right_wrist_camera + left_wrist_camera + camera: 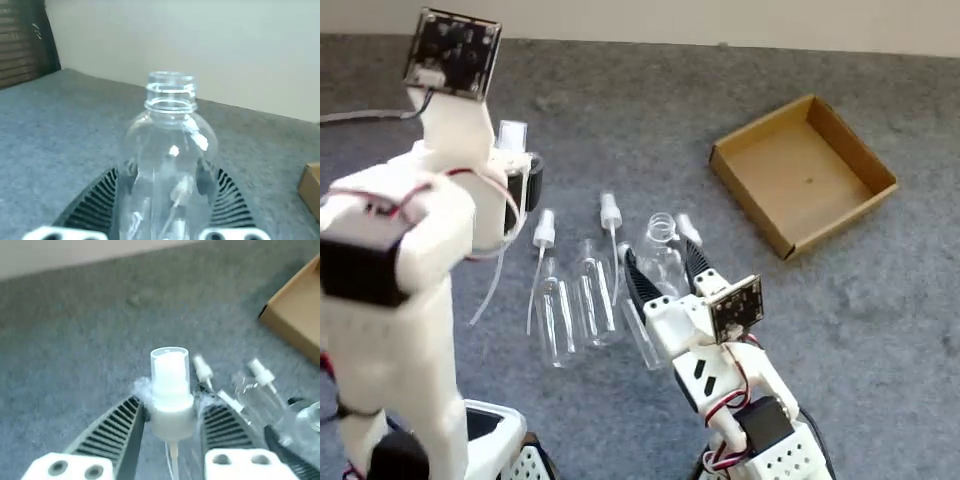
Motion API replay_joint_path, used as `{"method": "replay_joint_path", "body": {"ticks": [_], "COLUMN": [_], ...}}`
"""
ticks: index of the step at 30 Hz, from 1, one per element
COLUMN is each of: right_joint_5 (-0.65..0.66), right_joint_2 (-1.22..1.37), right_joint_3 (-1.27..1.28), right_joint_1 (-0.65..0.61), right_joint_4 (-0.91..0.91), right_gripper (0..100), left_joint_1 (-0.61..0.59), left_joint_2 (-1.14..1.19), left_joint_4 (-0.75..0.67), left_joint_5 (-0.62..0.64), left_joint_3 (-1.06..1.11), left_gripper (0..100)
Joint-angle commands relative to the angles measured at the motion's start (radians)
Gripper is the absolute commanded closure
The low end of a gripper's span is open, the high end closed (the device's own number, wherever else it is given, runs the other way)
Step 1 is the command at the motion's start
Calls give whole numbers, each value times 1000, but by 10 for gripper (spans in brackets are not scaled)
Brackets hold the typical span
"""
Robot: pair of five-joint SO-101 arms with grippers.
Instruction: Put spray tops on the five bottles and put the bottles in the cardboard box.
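1. The left claw (171, 409) was shut tight on a white spray top (170, 375). A thin tube hung down from the top.
2. The right claw (169, 177) squeezed a clear bottle (170, 125). It stood straight up with its neck open.
3. Seen from above, two lying bottles (555, 320) were on the grey table (880, 330), just beside the right claw at 9 o'clock.
4. Each had a small white sprayer (543, 230) lying loose near its far end. They were not screwed on.
5. The cardboard box (750, 185) sat at 2 o'clock, well apart from the right claw.
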Motion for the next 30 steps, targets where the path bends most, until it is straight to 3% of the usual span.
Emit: {"method": "replay_joint_path", "body": {"ticks": [1, 11, 18, 27, 30], "right_joint_5": [-6, -6, -6, -2, -2], "right_joint_2": [-7, -7, -12, -8, -8], "right_joint_3": [116, 116, 116, 114, 114], "right_joint_1": [-70, -234, -243, -243, -242], "right_joint_4": [-39, -15, 81, 82, 82], "right_gripper": [911, 911, 911, 911, 911], "left_joint_1": [62, 87, 81, 87, 79], "left_joint_2": [-105, -177, -216, -208, -217], "left_joint_4": [-89, -193, -253, -265, -384], "left_joint_5": [14, 20, 419, 465, 466], "left_joint_3": [-50, -48, -48, -38, 59], "left_gripper": [954, 955, 954, 954, 954]}}
